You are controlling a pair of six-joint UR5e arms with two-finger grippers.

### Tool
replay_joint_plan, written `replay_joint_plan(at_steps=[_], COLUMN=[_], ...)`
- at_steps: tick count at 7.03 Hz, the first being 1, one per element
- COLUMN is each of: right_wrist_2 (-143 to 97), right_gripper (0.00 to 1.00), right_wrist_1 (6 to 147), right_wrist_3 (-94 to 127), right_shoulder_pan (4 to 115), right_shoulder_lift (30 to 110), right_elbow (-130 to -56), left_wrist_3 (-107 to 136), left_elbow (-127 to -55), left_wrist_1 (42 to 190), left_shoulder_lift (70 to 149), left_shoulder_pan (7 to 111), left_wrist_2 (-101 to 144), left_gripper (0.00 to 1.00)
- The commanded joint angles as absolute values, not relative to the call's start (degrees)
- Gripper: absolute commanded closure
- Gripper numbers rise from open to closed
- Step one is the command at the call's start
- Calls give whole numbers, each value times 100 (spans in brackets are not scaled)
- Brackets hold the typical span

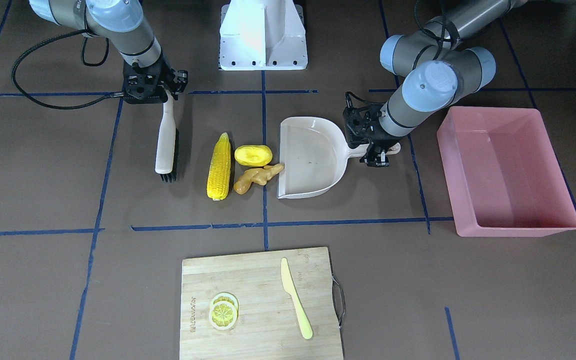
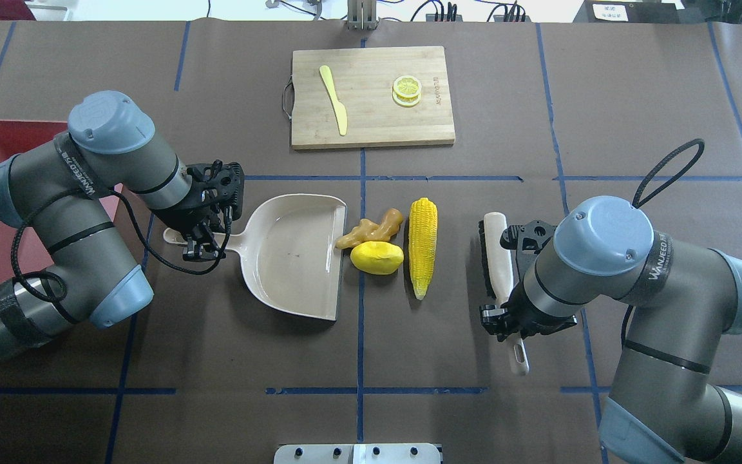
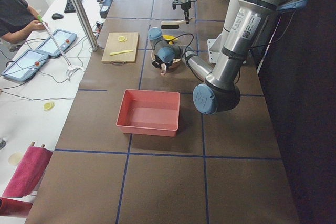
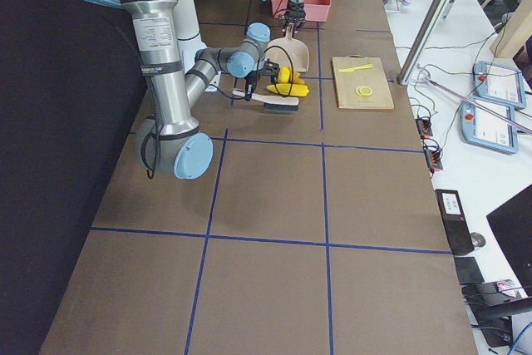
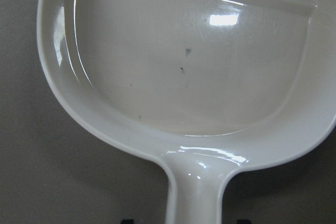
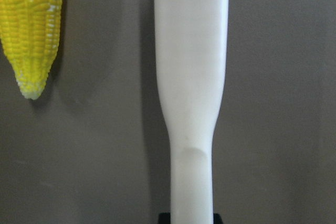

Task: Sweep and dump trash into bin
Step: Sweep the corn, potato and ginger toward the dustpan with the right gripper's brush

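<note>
left jaws are closing on the dustpan [image 2: 294, 258] handle, its open lip facing the ginger root [image 2: 371, 229], yellow lump [image 2: 377, 257] and corn cob [image 2: 422, 245]; right jaws clench the brush [image 2: 496, 258] beyond them, so we sweep inward; pink bin [image 1: 518, 231] well apart

Count with me: three pieces of trash sit at the mouth of the dustpan [image 2: 294, 258], one corn cob [image 2: 423, 241], one yellow lump [image 2: 377, 257] and one ginger root [image 2: 371, 229]. You've got one dustpan. One brush [image 2: 496, 254] lies beyond the corn from it, and one pink bin [image 1: 518, 231] is on its handle side. Across from the dustpan, one cutting board [image 2: 371, 122] carries one knife [image 2: 333, 100] and two stacked lemon slices [image 2: 406, 90].
</note>
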State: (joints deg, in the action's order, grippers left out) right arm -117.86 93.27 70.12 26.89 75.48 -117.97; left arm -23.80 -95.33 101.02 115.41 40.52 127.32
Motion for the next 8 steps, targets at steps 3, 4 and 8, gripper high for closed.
replay_joint_plan(at_steps=[3,4,8], right_wrist_2=[-11786,-11786,-11795], right_gripper=[98,98,99], right_wrist_1=[9325,9334,9334], right_wrist_3=[7066,7075,7295], right_shoulder_pan=[2654,2646,2628], right_shoulder_lift=[7462,7375,6855], right_elbow=[-11733,-11725,-11233], left_wrist_3=[-2355,-2347,-2189], left_elbow=[-9676,-9738,-9730], left_wrist_1=[10099,10090,10064], left_shoulder_lift=[11514,11514,11549], left_shoulder_pan=[4052,4052,4026], left_wrist_2=[12700,12691,12569], left_gripper=[79,82,88])
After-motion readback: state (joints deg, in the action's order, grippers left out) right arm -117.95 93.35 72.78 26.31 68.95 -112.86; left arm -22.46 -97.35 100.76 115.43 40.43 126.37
